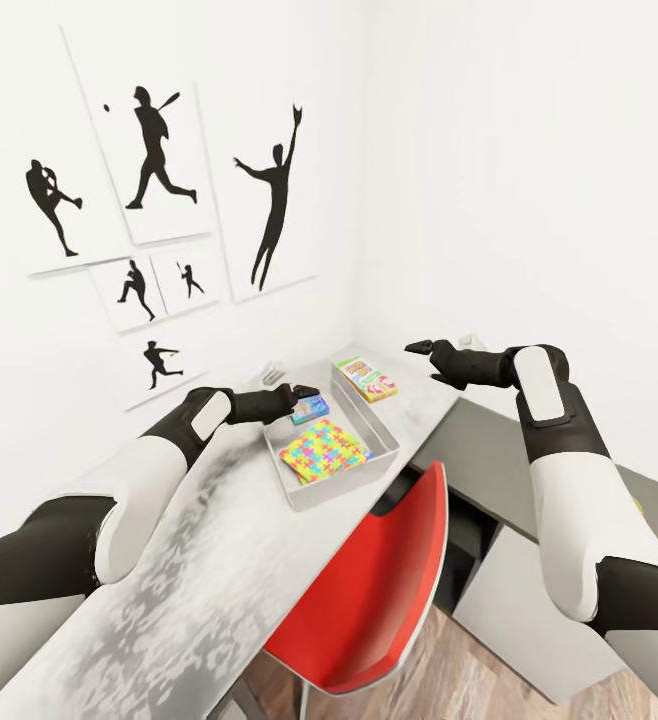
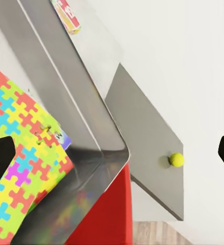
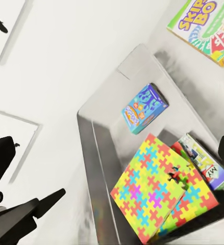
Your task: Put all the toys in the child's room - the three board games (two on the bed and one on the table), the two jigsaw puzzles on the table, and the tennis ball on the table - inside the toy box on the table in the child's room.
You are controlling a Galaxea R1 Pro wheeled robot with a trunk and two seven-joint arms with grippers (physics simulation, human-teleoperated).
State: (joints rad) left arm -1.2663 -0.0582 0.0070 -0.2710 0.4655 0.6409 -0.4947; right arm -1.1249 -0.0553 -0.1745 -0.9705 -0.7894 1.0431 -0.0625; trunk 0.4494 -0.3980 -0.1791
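Note:
The grey toy box [image 1: 381,432] stands on the white table [image 1: 199,560] near the corner. Inside it lie the colourful jigsaw puzzles [image 1: 324,450], the blue board game [image 1: 311,408] and a white-green board game [image 3: 203,161] beside the puzzles. The Skip-Bo board game [image 1: 367,380] lies on the table just beyond the box. My left gripper [image 1: 304,393] hovers open over the box's far-left rim, holding nothing. Above the table's far right, my right gripper [image 1: 424,350] is open and empty. The tennis ball [image 2: 176,160] rests on a grey surface to the right of the box.
A red chair [image 1: 369,590] is tucked under the table just below the toy box. White walls with black silhouette posters [image 1: 159,160] close off the corner. A grey desk wing [image 1: 479,450] runs along the right, under my right arm.

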